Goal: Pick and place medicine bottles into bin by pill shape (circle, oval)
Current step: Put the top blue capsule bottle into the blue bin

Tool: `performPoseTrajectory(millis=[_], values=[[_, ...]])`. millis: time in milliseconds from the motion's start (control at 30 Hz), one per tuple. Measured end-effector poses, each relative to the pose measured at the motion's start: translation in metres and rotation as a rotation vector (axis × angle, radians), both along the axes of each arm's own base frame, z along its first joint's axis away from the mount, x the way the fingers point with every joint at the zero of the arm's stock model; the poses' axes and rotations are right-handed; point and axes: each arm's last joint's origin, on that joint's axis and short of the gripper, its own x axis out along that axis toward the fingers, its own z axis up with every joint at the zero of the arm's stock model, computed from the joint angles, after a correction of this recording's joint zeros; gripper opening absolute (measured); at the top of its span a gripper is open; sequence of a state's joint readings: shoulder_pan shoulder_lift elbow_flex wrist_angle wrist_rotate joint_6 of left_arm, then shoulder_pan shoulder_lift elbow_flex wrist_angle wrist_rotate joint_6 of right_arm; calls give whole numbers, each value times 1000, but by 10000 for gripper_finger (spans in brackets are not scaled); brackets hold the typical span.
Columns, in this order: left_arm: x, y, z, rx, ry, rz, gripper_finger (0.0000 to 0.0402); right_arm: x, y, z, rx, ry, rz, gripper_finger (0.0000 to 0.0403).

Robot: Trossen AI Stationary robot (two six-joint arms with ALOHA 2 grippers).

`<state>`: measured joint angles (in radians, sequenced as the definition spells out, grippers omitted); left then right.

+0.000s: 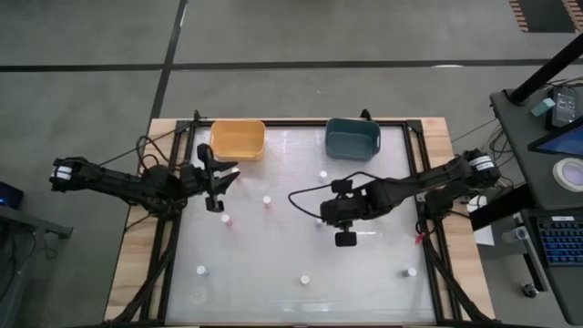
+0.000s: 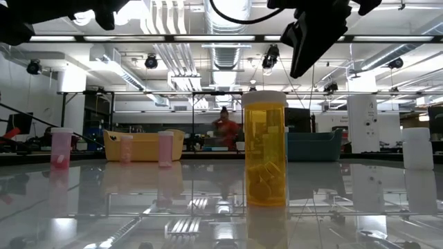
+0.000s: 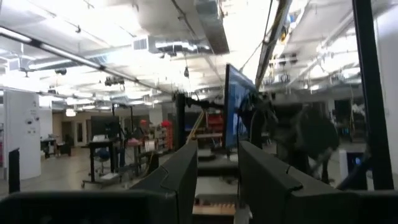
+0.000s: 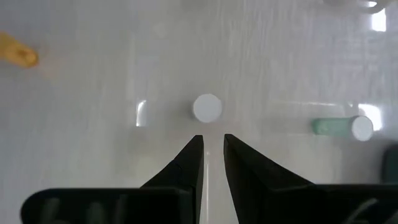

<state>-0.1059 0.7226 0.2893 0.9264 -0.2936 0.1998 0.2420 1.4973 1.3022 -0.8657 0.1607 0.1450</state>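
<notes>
Your right gripper [image 4: 212, 163] hangs over mid-table pointing down, fingers nearly pressed together and holding nothing — the white-capped bottle [image 4: 207, 107] stands just beyond the tips. Spread the fingers before you descend, then centre on the cap. A greenish bottle [image 4: 341, 127] lies nearby; the surrounding table [image 1: 273, 255] is open. The blue bin [image 1: 352, 138] and yellow bin [image 1: 238, 139] sit at the far edge. The left gripper [image 1: 217, 191] waits near the yellow bin, narrowly parted.
</notes>
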Motion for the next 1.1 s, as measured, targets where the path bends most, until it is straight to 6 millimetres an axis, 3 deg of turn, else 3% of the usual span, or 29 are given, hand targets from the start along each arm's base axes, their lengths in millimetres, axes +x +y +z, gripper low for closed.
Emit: performPoseTrajectory(millis=[267, 767, 1100], values=[[-1, 0, 1, -1, -8, 0, 104, 7, 2, -5, 27, -26, -42, 67], [1, 0, 0, -1, -1, -1, 104, 18, 4, -17, 10, -37, -77, 238], [2, 0, -1, 0, 3, -1, 104, 26, 6, -24, 6, -71, -35, 281]])
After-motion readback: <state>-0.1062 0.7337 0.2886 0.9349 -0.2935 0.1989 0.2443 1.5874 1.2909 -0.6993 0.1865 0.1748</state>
